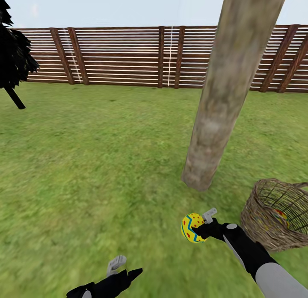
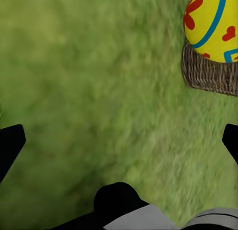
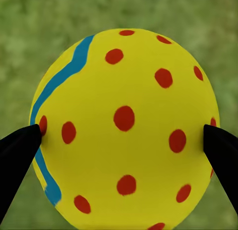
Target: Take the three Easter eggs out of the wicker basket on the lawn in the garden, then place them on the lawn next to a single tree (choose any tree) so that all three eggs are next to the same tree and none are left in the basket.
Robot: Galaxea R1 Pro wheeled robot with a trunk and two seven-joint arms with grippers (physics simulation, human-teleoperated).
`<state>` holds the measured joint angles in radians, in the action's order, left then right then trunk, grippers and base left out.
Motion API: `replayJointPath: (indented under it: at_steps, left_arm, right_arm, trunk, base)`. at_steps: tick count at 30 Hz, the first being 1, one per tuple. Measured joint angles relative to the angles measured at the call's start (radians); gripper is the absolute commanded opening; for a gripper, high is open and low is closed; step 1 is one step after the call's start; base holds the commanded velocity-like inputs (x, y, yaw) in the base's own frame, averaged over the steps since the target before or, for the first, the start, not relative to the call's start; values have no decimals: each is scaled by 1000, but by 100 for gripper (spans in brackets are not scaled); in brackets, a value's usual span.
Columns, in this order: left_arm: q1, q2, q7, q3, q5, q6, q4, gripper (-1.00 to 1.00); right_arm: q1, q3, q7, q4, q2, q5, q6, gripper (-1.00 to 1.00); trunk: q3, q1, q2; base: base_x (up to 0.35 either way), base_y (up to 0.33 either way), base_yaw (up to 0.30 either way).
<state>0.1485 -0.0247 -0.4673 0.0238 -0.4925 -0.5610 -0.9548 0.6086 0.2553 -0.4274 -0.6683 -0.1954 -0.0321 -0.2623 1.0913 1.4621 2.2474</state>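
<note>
While pinched at its widest girth between the right gripper (image 1: 204, 225) fingers, above the lawn (image 1: 94, 161) between trunk (image 1: 222, 101) and basket (image 1: 273, 216): egg (image 3: 124, 128), seemingly light, rigid, slick, best squeezed broadside; left gripper (image 2: 119, 141) spread, empty.

Open lawn (image 1: 94, 161) spreads wide to the left of the tree (image 1: 226, 97), bare back to the fence (image 1: 128, 56). The trunk rises just beyond the right hand (image 1: 201, 227), which grips an egg (image 1: 192, 228). The wicker basket (image 1: 273, 216) blocks the right side, close beside that arm. The left hand (image 1: 122, 270), fingers spread, hangs over bare grass.
</note>
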Motion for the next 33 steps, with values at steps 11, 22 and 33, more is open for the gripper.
replayJointPath:
  at_steps: [11,22,33]
  left_arm:
    - [0,0,0,0,0,0,1,100]
    - [0,0,0,0,0,0,0,100]
    - [0,0,-9,0,0,1,-1,100]
  right_arm:
    - [0,0,0,0,-1,-1,0,-100]
    - [0,1,0,5,1,-1,0,-100]
    - [0,2,0,14,1,-1,0,-100]
  trunk:
    - [34,42,77]
    - [60,73,133]
    - [69,84,154]
  base:
    - [0,0,0]
    - [0,0,0]
    - [0,0,0]
